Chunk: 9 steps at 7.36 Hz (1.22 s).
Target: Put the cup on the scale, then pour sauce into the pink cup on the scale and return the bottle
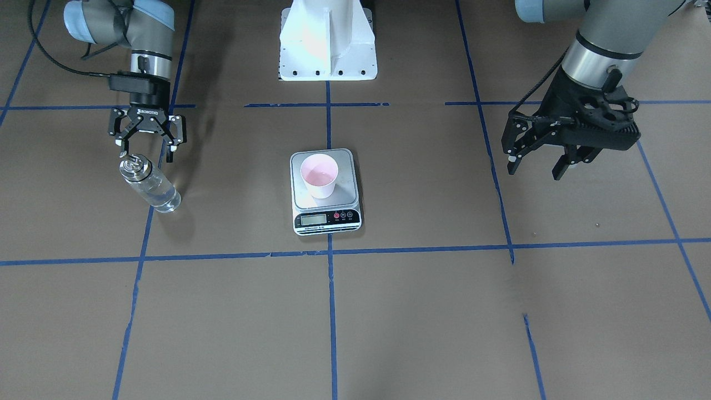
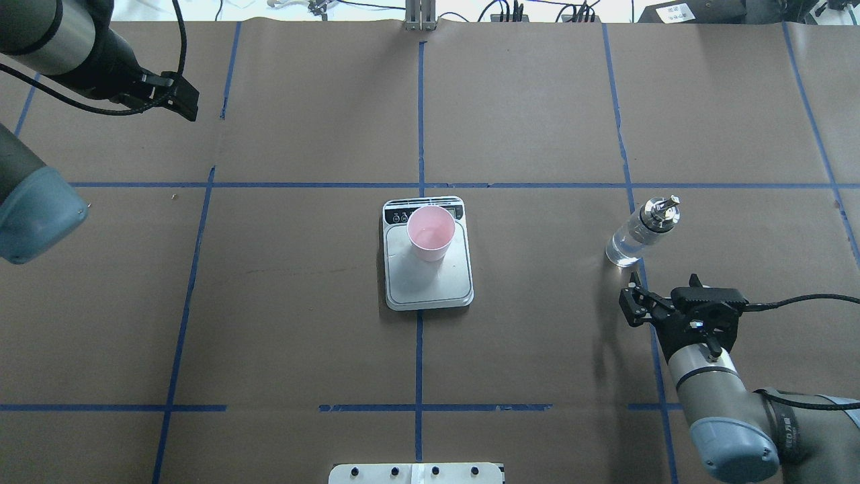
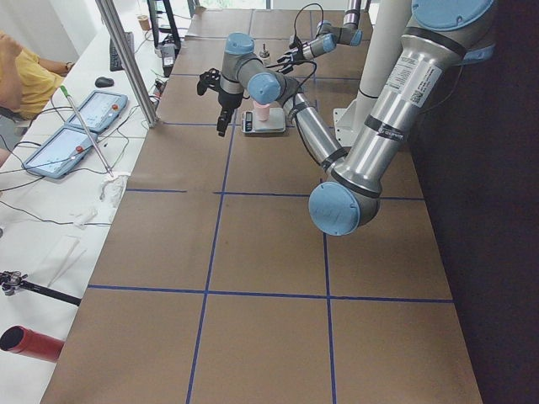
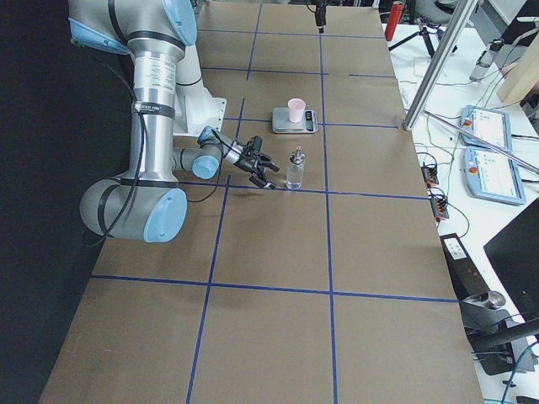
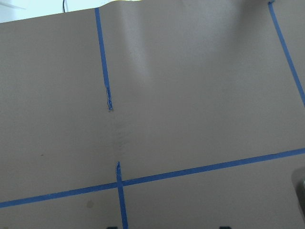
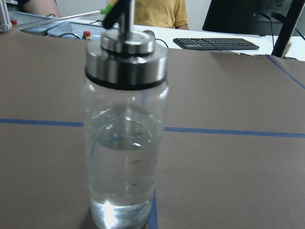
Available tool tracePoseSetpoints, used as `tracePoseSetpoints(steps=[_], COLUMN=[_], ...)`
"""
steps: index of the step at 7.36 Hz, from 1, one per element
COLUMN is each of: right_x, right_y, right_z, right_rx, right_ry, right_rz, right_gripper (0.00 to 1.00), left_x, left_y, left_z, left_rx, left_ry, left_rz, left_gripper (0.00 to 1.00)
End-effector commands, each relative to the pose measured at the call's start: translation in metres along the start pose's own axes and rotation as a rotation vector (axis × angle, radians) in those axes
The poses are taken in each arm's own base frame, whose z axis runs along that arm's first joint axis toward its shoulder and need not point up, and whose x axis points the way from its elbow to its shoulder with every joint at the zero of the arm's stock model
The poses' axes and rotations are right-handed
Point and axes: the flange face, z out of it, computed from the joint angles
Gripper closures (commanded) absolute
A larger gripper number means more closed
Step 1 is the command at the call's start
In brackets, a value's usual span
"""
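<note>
The pale pink cup (image 1: 319,175) stands upright on the silver-grey scale (image 1: 344,191) at the table's middle; both also show in the overhead view, the cup (image 2: 431,232) on the scale (image 2: 427,282). The clear glass bottle (image 1: 150,186) with its silver collar stands upright on the table, partly full of colourless sauce (image 6: 125,152). My right gripper (image 1: 145,147) is open and empty just behind the bottle (image 2: 641,232), apart from it. My left gripper (image 1: 547,158) is open and empty, raised above the table far from the scale.
Brown paper with blue tape lines covers the table. The robot's white base (image 1: 328,41) stands behind the scale. Tablets (image 4: 484,143), cables and a keyboard (image 6: 217,44) lie beyond the table's far edge, with a person in yellow (image 3: 29,71) seated there.
</note>
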Motion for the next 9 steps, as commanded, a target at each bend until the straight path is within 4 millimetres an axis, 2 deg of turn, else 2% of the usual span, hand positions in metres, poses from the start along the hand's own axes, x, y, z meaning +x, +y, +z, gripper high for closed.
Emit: tracePoseSetpoints(steps=[1, 2, 3, 5, 6, 7, 9], right_x=[0.037, 0.041, 0.050, 0.069, 0.086, 0.101, 0.149], right_y=[-0.003, 0.001, -0.004, -0.035, -0.053, -0.072, -0.114], right_z=[-0.012, -0.010, -0.002, 0.018, 0.031, 0.042, 0.074], right_rx=[-0.102, -0.149, -0.198, -0.292, -0.322, -0.368, -0.470], right_ry=[0.021, 0.025, 0.044, 0.044, 0.032, 0.025, 0.023], right_rz=[-0.044, -0.094, -0.137, -0.222, -0.237, -0.277, -0.343], right_gripper=[0.00, 0.00, 0.00, 0.00, 0.00, 0.00, 0.00], left_x=[-0.001, -0.004, -0.008, -0.028, -0.035, -0.049, -0.107], left_y=[0.000, 0.000, -0.002, -0.010, -0.013, -0.020, -0.042], left_z=[0.002, 0.004, 0.005, 0.010, 0.012, 0.017, 0.017], left_rx=[-0.003, -0.005, -0.007, -0.014, -0.016, -0.025, -0.033], left_ry=[-0.002, -0.008, -0.013, -0.036, -0.046, -0.061, -0.111], left_rz=[0.001, 0.011, 0.042, 0.116, 0.126, 0.148, 0.194], left_gripper=[0.23, 0.23, 0.23, 0.22, 0.21, 0.20, 0.17])
